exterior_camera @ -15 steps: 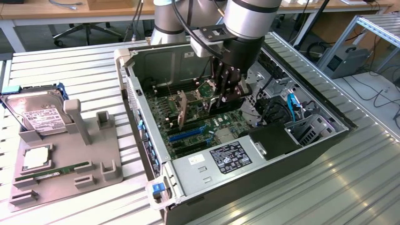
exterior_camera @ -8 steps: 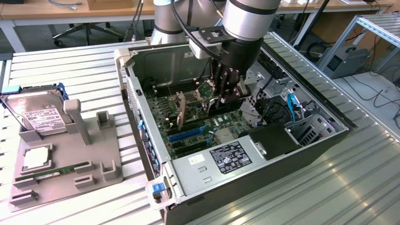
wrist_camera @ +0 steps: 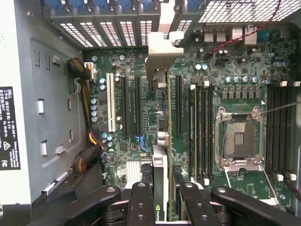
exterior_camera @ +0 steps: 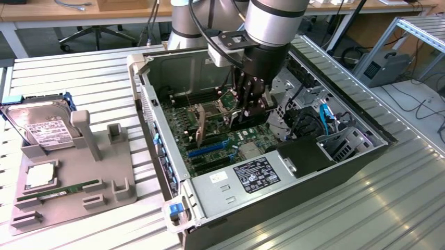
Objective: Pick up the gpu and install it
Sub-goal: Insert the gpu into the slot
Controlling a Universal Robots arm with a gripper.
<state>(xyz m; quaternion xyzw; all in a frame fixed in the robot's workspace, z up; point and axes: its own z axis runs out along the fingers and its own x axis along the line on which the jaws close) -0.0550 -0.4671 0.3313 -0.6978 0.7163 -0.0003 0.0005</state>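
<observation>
You see a ribbed metal table (exterior_camera: 83, 78) in a lab room, with office chairs behind. On it lies an open steel case (exterior_camera: 208, 192) with its green board (wrist_camera: 244, 61). The gripper (exterior_camera: 249, 112) is closed on the thin gpu (wrist_camera: 160, 179), held on edge over the slots.

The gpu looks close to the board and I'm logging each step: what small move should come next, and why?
Probably a short, straight push down. The end effector grips the gpu edge-on inside the open computer case, its silver bracket reaching the rear slot openings, the card lined up among the motherboard's expansion slots.
</observation>
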